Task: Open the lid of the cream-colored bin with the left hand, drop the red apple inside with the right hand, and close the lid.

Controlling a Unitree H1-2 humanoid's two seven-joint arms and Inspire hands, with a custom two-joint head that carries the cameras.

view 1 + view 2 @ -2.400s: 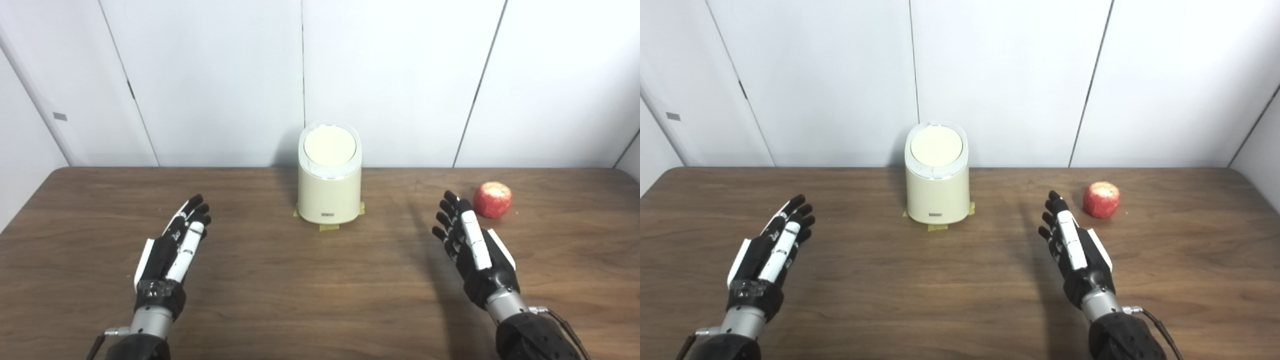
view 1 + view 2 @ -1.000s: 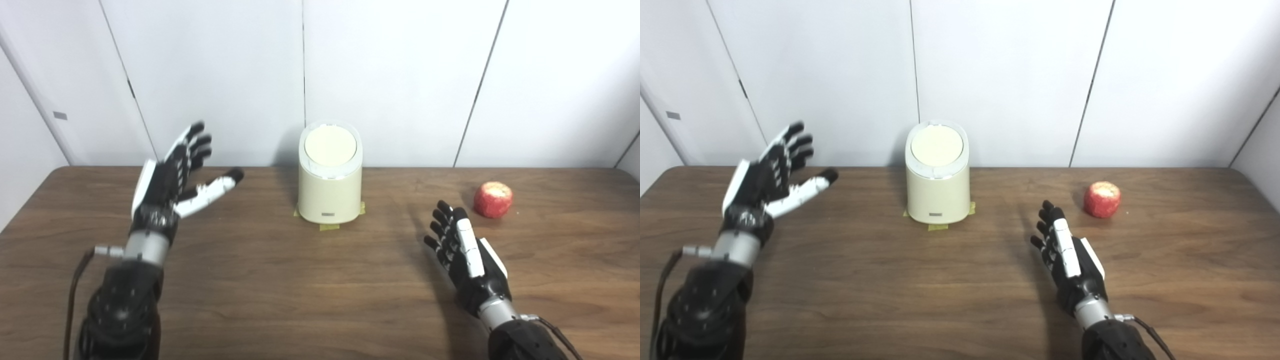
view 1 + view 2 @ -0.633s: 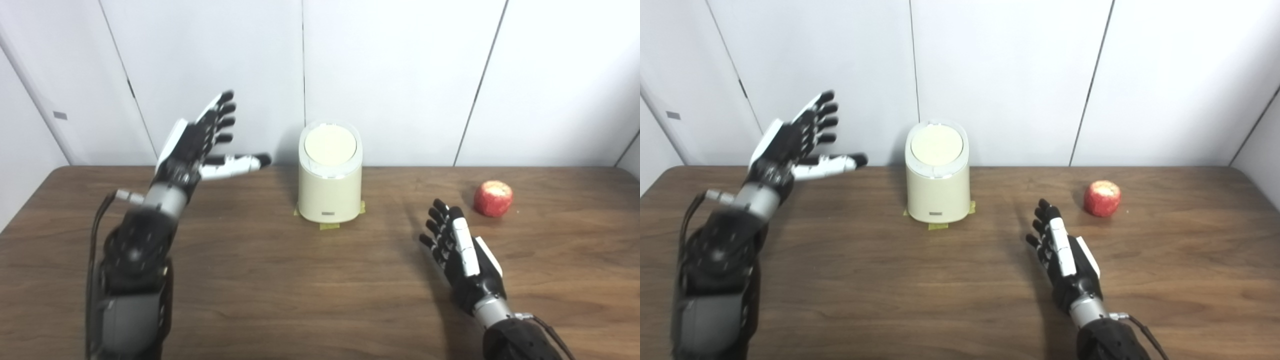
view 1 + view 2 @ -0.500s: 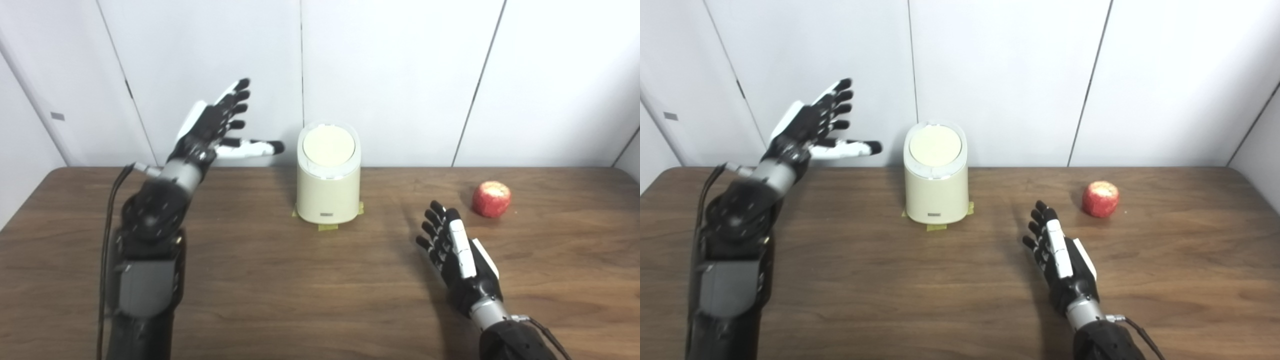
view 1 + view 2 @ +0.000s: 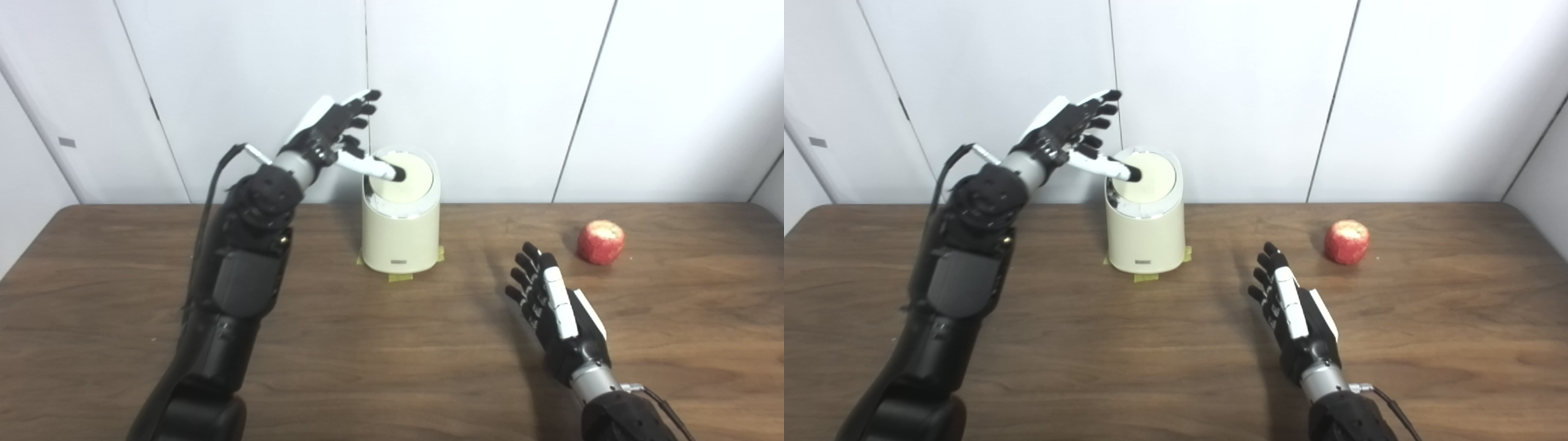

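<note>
Reaching over the cream-colored bin (image 5: 400, 223) with the left hand (image 5: 334, 131), fingers spread wide and holding nothing, thumb (image 5: 378, 168) stretching out over the near-left part of the lid (image 5: 409, 179); hard to tell whether the thumb tip is touching the lid or hanging just above it. Standing upright at the far middle of the table (image 5: 367, 343), close to the wall, on yellowish tape tabs (image 5: 401, 277), with the lid tilting toward the camera and looking shut or nearly so. Coming at the bin from its left and from above, so the lid lying just right of and below the palm; judging this the hand far nearer the bin, and the opening step only beginning. Hovering low over the table with the right hand (image 5: 560, 312), fingers apart and pointing away from the robot, empty too. Sitting well to the right of the bin, the red apple (image 5: 601, 242) lying ahead of and a little right of those fingertips, near but apart from them. Judging the coming move as turning on the thumb pressing or catching the lid's near-left edge, with the apple waiting untouched.
</note>
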